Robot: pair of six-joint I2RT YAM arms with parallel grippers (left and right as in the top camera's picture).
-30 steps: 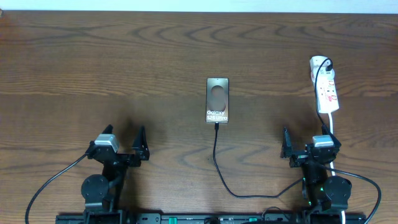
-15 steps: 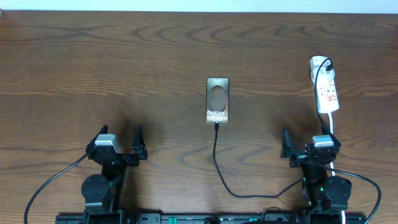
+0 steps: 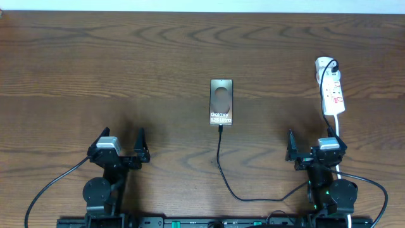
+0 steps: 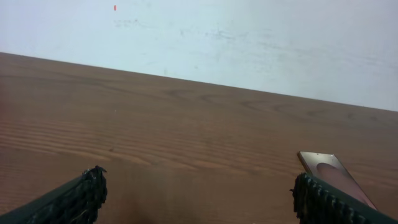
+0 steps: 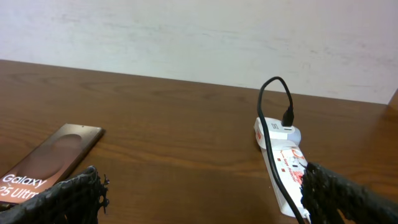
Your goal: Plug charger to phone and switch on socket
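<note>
Two robot arms sit at the near edge of a brown wooden table (image 3: 126,63). At far left, the left gripper (image 3: 120,144) hovers well above bare wood with its two fingers (image 4: 71,200) spread wide apart and nothing between them.

At centre lies the one phone (image 3: 221,102), flat on the table, its "Galaxy S25 Ultra" lettering facing up. It is well apart from both grippers. A single black charger cable (image 3: 219,158) meets the middle of the phone's near short edge. From there it runs toward the robot and curves off to the right, toward the base of the right arm.

The right gripper (image 3: 314,149) has its jaws wide apart too and holds nothing. Just beyond it, at far right, lies the one white power strip (image 3: 331,88), pointing away from the robot. A black plug (image 5: 287,116) sits in its far, rounded end, with the cable arching up above it. A white cord (image 3: 337,128) leaves the near end. The views do not show whether the strip is switched on.
</note>
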